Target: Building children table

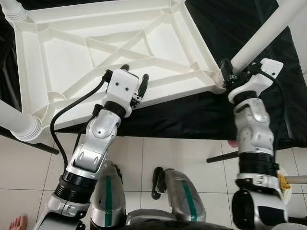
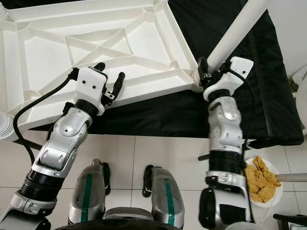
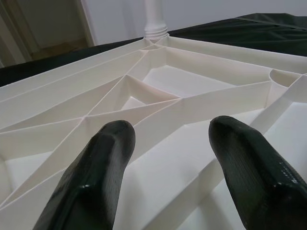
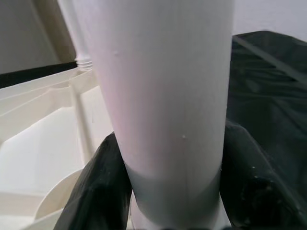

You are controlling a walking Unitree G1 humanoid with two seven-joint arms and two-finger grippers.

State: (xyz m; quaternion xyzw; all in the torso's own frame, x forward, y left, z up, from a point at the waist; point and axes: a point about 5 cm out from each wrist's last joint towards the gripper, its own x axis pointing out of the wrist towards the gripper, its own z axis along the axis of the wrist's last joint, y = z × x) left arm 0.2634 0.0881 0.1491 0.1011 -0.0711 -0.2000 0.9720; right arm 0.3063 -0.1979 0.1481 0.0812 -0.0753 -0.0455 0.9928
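Tabletop [image 1: 96,57] upside down, ribs up.
Right gripper [image 1: 230,72] clamps a white leg [image 1: 261,38] at its corner; left gripper [image 1: 134,81] hovers open over the near edge.

- Left arm [image 1: 93,148]: silver shell segments, black ring joints, white boxy wrist housing with two small dark screw holes.
- Black cable [image 1: 60,120] loops from the left wrist housing down along the forearm.
- Left gripper [image 1: 135,81]: two long black fingers [image 3: 96,177], glossy, rounded tips.
- Right arm [image 1: 254,143]: same silver shells, black collar bands, white wrist block, thin black cable on it.
- Right gripper [image 2: 211,67]: black fingers.
- Legs [image 2: 165,201]: silver, a green stripe on each; black feet.
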